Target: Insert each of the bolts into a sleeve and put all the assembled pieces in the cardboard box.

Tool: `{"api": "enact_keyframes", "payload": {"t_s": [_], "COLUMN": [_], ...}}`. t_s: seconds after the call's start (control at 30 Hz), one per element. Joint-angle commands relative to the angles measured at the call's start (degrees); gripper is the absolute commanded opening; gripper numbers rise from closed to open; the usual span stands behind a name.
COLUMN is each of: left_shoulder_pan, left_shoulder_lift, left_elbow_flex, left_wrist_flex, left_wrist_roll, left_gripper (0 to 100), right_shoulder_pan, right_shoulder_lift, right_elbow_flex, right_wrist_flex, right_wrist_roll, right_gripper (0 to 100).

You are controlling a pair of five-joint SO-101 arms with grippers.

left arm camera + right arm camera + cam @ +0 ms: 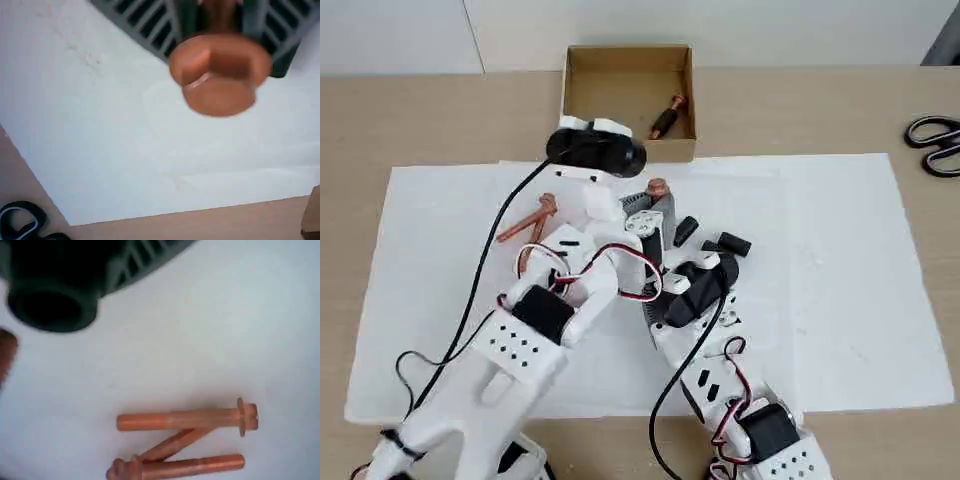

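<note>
**Status: bolt and sleeve gripped at frame centre**

1. Left hand: I read it as closed on a copper bolt. The ribbed grey fingers sit on either side of the shank. The flanged head faces the wrist camera.

2. Right hand: I read it as closed on a black sleeve, with the open bore turned toward the wrist camera. A copper shank end shows near the sleeve and outside its bore. I cannot tell whether it belongs to the gripped bolt.

3. In the high view both hands meet just above frame centre, over the white paper sheet.

4. Three loose sleeves lie on the sheet right of centre, just beside the right arm.

5. Three loose bolts lie on the sheet left of centre in the high view. They are crossed and touching one another.

6. The cardboard box stands at top centre on the worktop, against the far edge of the sheet. One assembled piece lies in its right part.

7. Scissors rest on the worktop at the upper right edge, well apart from the hands.
</note>
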Motion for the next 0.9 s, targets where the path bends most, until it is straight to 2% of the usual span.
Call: {"api": "enact_keyframes", "payload": {"t_s": [0.0, 0.17, 0.37, 0.73, 0.87], "left_shoulder_pan": [0.2, 0.3, 0.3, 0.4, 2.3], "left_shoulder_lift": [-7.5, -11.2, -11.3, -11.1, -11.2], "left_elbow_flex": [1.2, 6.4, 10.1, 10.8, 12.5], "left_wrist_flex": [1.1, 0.4, -4.9, -5.1, -5.1], "left_wrist_roll": [-0.4, -0.4, -0.3, -0.3, -0.3], "left_gripper": [1, 1, 1, 1, 1], "right_shoulder_pan": [0.0, -0.1, -0.1, -0.1, -0.1], "right_shoulder_lift": [-0.2, -0.2, -0.1, -0.1, -0.1], "right_elbow_flex": [0.5, 0.5, 0.5, 0.5, 0.5], "right_wrist_flex": [0.1, 0.1, 0.1, 0.1, 0.1], "right_wrist_roll": [-0.5, -0.5, -0.5, -0.5, -0.5], "right_gripper": [0.4, 0.4, 0.4, 0.4, 0.4]}}
